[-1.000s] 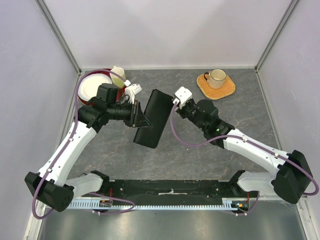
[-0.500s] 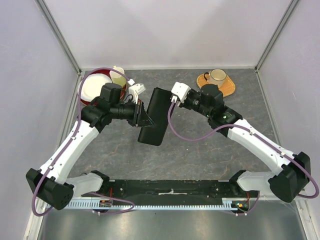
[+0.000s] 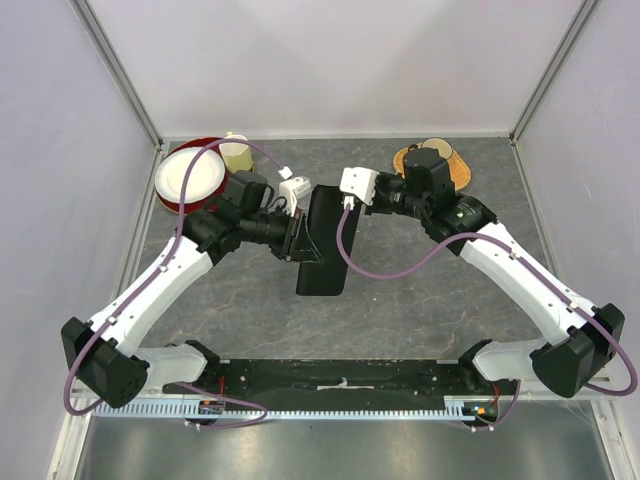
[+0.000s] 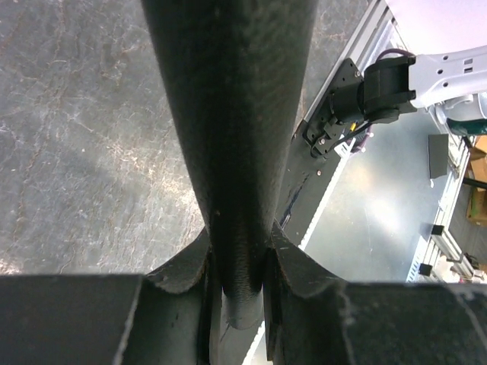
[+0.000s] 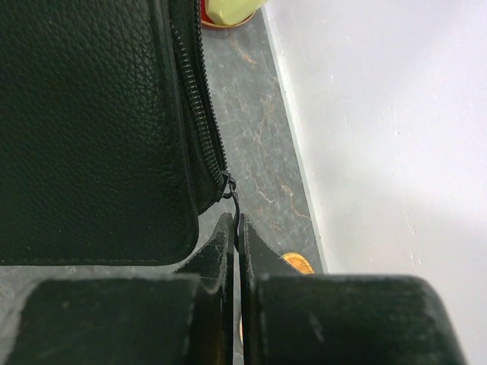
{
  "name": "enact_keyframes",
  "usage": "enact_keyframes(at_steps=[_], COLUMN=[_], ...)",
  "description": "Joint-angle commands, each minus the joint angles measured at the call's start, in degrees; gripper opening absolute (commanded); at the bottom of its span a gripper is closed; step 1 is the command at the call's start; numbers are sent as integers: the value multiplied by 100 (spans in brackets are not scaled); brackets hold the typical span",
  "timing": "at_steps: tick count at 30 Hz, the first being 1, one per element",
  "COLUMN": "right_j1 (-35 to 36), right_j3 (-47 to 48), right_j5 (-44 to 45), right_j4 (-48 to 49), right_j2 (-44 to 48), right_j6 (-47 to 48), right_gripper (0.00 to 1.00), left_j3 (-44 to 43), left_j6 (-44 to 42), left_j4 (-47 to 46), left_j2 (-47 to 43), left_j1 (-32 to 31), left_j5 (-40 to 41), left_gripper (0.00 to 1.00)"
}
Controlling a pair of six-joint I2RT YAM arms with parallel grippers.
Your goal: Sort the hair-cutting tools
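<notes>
A black rectangular zip case is held above the table in the middle. My left gripper is shut on the case's left edge; in the left wrist view the case's edge runs up from between the jaws of the gripper. My right gripper is at the case's far right corner, shut on the zipper pull at the end of the zip on the case. The scissors and combs are out of view.
A white bowl on a red plate and a yellow cup stand at the back left. A mug on an orange coaster is at the back right, partly behind my right arm. The coaster's edge shows past the right fingers.
The case has swung from tilted to nearly straight and shifted right with my left gripper. My right arm has moved back towards the case's far corner.
</notes>
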State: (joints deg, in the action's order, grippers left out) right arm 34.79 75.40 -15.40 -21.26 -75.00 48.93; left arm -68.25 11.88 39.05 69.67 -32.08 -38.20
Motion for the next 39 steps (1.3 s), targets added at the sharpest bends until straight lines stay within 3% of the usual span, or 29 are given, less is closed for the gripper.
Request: enact_keyframes(at_steps=[1,10,19,24,29,36,39], right_j1=[-130,-130,-130,-130,-130,-77,45], right_j3=[511,687,618,73,-665,-869,-895], right_j5=[125,344,-15,-481,-561,-561,-324], right_j4=[772,588,385,482,1614,2546,2697], right_j2=[74,-49,108,538,1057,1488,1559], right_j6=[477,1022,654,-549,-2288,-4853,-5419], right_gripper=[0,0,0,0,0,0,0], left_j3=[101,40,-13,258,654,1656,1973], left_j6=[-10,-10,130,455,824,1194,1369], left_j4=[543,455,165,-755,-1881,-3824,-4571], left_j2=[336,715,637,258,-102,-989,-1165], left_j1=[-404,-791,-827,-827,-827,-835,-835], left_j5=[-145,-13,154,303,295,400,532], left_gripper=[2,2,2,2,4,29,38])
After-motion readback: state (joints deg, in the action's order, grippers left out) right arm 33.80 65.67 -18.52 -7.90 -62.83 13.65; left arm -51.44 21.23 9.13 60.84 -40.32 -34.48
